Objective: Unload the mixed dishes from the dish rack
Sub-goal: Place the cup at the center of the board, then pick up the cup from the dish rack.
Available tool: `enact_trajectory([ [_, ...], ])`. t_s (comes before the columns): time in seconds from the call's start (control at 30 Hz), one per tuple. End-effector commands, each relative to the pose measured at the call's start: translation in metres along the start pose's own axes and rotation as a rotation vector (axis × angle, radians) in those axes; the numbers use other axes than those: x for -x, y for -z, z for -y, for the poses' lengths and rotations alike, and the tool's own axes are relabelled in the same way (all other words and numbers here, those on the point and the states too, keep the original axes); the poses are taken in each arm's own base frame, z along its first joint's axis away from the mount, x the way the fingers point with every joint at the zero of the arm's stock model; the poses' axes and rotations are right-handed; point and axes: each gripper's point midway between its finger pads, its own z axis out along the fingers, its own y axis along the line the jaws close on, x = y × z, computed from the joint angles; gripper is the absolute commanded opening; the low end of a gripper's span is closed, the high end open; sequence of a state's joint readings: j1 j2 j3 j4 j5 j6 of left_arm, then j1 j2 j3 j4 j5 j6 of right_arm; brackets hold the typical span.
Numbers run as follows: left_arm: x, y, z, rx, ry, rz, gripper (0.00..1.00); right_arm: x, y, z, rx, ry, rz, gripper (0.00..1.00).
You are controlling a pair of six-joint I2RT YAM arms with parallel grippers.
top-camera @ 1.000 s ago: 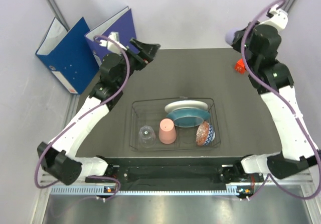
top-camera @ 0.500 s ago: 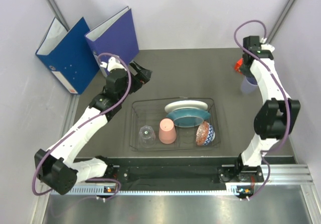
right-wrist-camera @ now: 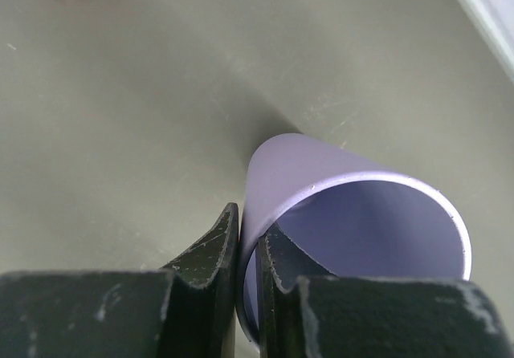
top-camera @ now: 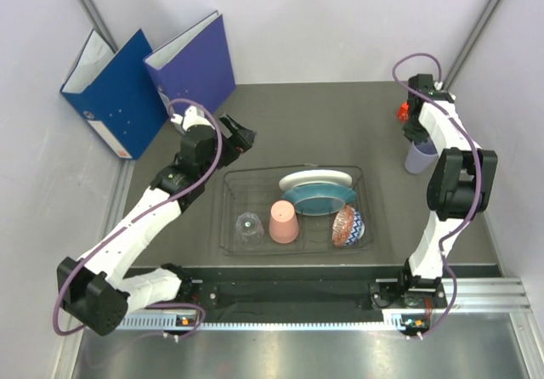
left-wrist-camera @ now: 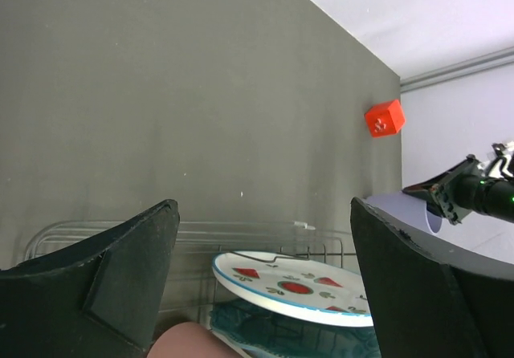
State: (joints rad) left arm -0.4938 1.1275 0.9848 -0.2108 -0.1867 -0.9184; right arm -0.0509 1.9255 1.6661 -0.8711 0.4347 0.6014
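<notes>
1. Nearest: the dish rack [top-camera: 228, 226] sits mid-tabletop [top-camera: 340, 115]. It has not shifted in the last second, and five dishes are still in it.
2. The front row, left to right, holds the clear glass [top-camera: 247, 229], the salmon-pink cup [top-camera: 283, 222] upside down, and the red-patterned bowl [top-camera: 347, 226] on edge.
3. Behind them is the teal plate [top-camera: 319, 198], then the white plate [top-camera: 316, 179] at the rack's far rim. The plates overlap.
4. The left gripper [top-camera: 242, 134] has swung in and down over the last second and now hangs just beyond the rack's far-left corner. In the left wrist view its jaws are spread wide with nothing between them, and the white plate's rim sits below.
5. The right gripper [right-wrist-camera: 250, 250] was raised high a second ago. It has since come down to the right of the rack, well apart from it.
6. It is clenched on the wall of the lavender cup [right-wrist-camera: 321, 173], one finger inside and one outside.
7. The cup is upright, mouth up, at or just above the tabletop. I cannot tell whether it touches.
8. Farther back, the red block [top-camera: 402, 112] lies near the cup, and the blue binders [top-camera: 127, 82] stand at the far left.
9. Judgement: the first dish is out of the rack and only needs releasing. The left arm looks staged for the next pick, probably the white plate.
</notes>
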Motion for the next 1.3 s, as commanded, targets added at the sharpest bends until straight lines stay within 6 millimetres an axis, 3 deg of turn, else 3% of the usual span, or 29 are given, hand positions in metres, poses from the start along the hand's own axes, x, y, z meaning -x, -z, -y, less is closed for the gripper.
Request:
enact_trajectory([
  [0.0,0.000,0.004,0.007,-0.036,-0.008,-0.001,0.91,0.001,-0.011,-0.010,0.050,-0.001,0.005,0.00],
  [0.2,-0.004,0.002,0.003,-0.031,-0.009,-0.014,0.91,-0.005,-0.021,-0.009,0.040,0.015,-0.015,0.01],
  [0.33,-0.010,-0.002,0.006,-0.043,-0.010,-0.037,0.91,-0.006,-0.018,-0.012,0.064,0.010,-0.017,0.23],
  [0.53,-0.010,-0.002,0.010,-0.064,-0.016,-0.041,0.92,0.009,0.010,-0.016,0.139,-0.041,0.033,0.41],
  [0.67,-0.009,-0.002,0.011,-0.067,-0.029,-0.040,0.93,0.027,0.040,-0.021,0.217,-0.096,0.057,0.46],
  [0.77,-0.007,0.000,0.013,-0.070,-0.049,-0.042,0.94,0.055,0.085,-0.027,0.325,-0.158,0.128,0.50],
  [0.8,-0.007,0.000,0.013,-0.066,-0.062,-0.044,0.94,0.072,0.111,-0.027,0.376,-0.185,0.180,0.52],
  [0.87,-0.005,0.001,0.012,-0.059,-0.074,-0.038,0.95,0.085,0.144,-0.032,0.457,-0.208,0.220,0.54],
  [0.9,-0.005,0.002,0.011,-0.055,-0.085,-0.039,0.95,0.094,0.175,-0.033,0.519,-0.217,0.267,0.55],
  [0.97,-0.008,0.003,0.006,-0.040,-0.111,-0.047,0.96,0.099,0.213,-0.042,0.640,-0.200,0.327,0.57],
  [1.0,-0.009,0.004,0.004,-0.032,-0.125,-0.052,0.96,0.084,0.248,-0.048,0.733,-0.160,0.361,0.57],
  [1.03,-0.012,0.005,-0.002,-0.004,-0.148,-0.062,0.96,0.088,0.275,-0.055,0.826,-0.148,0.438,0.60],
  [1.07,-0.016,0.009,-0.002,-0.003,-0.197,-0.070,0.96,0.080,0.293,-0.057,0.873,-0.106,0.488,0.61],
  [1.1,-0.017,0.012,0.000,0.002,-0.236,-0.067,0.96,0.052,0.318,-0.055,0.944,-0.059,0.524,0.64],
  [1.13,-0.020,0.016,-0.001,0.019,-0.277,-0.066,0.96,0.048,0.339,-0.055,1.003,-0.058,0.596,0.71],
  [1.17,-0.029,0.024,-0.001,0.040,-0.369,-0.058,0.96,0.037,0.347,-0.052,1.018,-0.035,0.633,0.74],
  [1.2,-0.034,0.028,0.001,0.038,-0.403,-0.064,0.96,0.008,0.357,-0.048,1.076,-0.002,0.632,0.77],
  [1.27,-0.054,0.037,0.003,0.030,-0.461,-0.122,0.97,-0.009,0.363,-0.044,1.109,0.005,0.647,0.84],
])
